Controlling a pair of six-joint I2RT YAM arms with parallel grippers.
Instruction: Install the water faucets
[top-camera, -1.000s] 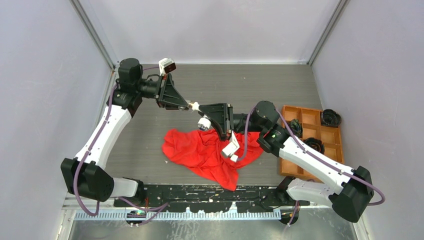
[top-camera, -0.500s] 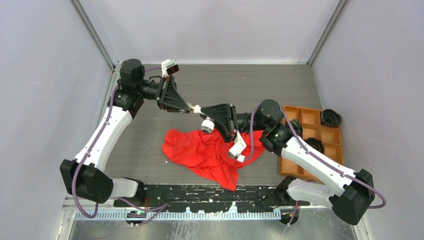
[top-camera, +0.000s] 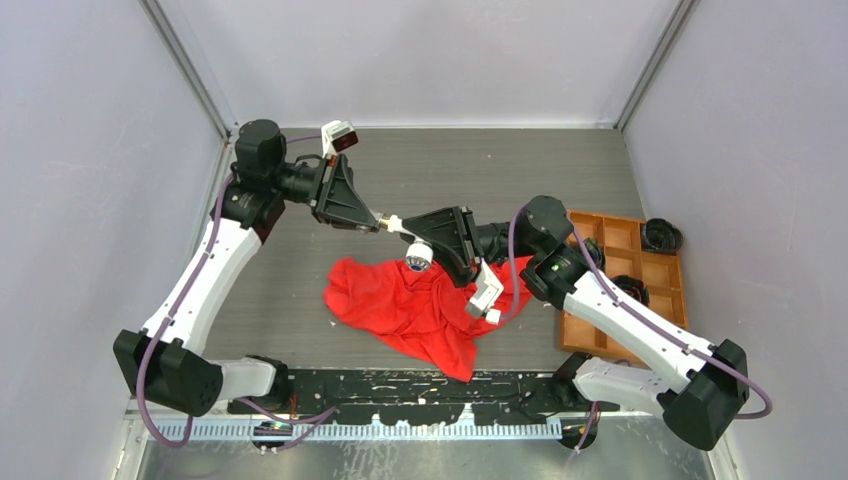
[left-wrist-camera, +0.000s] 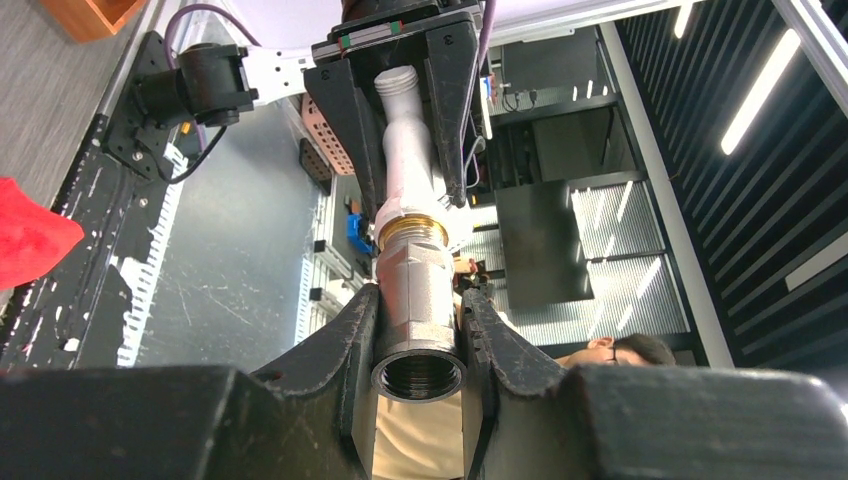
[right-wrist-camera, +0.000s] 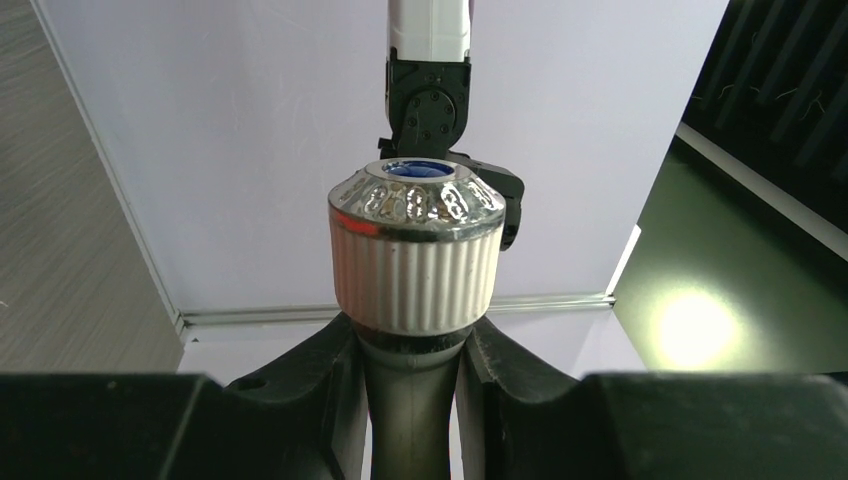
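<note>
Two robot arms meet above the middle of a grey table (top-camera: 480, 165), holding one small water faucet (top-camera: 397, 223) in the air between them. The faucet sits above the far edge of a crumpled red cloth (top-camera: 400, 305). An orange tray (top-camera: 640, 265) lies well apart on the right.

The only marking is on the cap of the faucet's knob (right-wrist-camera: 417, 255): a blue disc at the centre, ringed by raised shiny shapes too blurred to read.

The knob is round, with white ribbed sides and a mirror-bright silver top. From above it juts off the faucet towards the cloth, blue face showing. The faucet's body is slim white plastic, flaring to a threaded open mouth at one end. At the other end a brassy ring (left-wrist-camera: 412, 225) meets a grey metal fitting (left-wrist-camera: 415, 285), six-sided, with threads inside its open end.

The left hand (left-wrist-camera: 417, 310) is closed almost fully, its two black fingers pressed against opposite sides of the grey fitting. The right hand (right-wrist-camera: 410, 340) is closed about as tightly, clamping the faucet's body just beneath the knob.
</note>
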